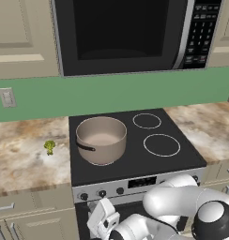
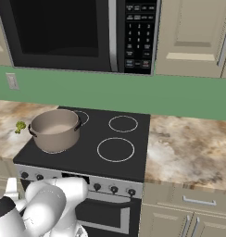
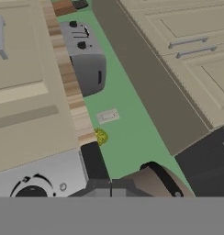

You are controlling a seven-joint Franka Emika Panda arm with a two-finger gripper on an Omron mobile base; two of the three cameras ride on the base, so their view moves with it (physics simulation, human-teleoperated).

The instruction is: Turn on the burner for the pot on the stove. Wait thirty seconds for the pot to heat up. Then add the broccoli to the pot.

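Note:
The beige pot (image 1: 101, 138) (image 2: 54, 129) stands on the front-left ring of the black glass-top stove (image 1: 182, 159) (image 2: 133, 162). On the marble counter left of the stove lies the small green broccoli (image 1: 49, 147) (image 2: 20, 126) (image 3: 101, 136). My gripper (image 1: 97, 207) hangs low in front of the stove's silver panel, just below the left group of black knobs (image 1: 102, 193), shut with nothing in it. In the hand view a black knob (image 3: 31, 193) sits close at the lower left, and the pot (image 3: 150, 181) sits at the lower right.
A black microwave (image 1: 121, 33) (image 2: 64, 32) hangs above the stove. A silver toaster (image 3: 86, 59) stands further along the left counter, past a wall outlet (image 3: 107, 115) (image 1: 7, 97). Two ringed burners (image 1: 162, 145) lie bare at the right. Cabinet drawers flank the oven.

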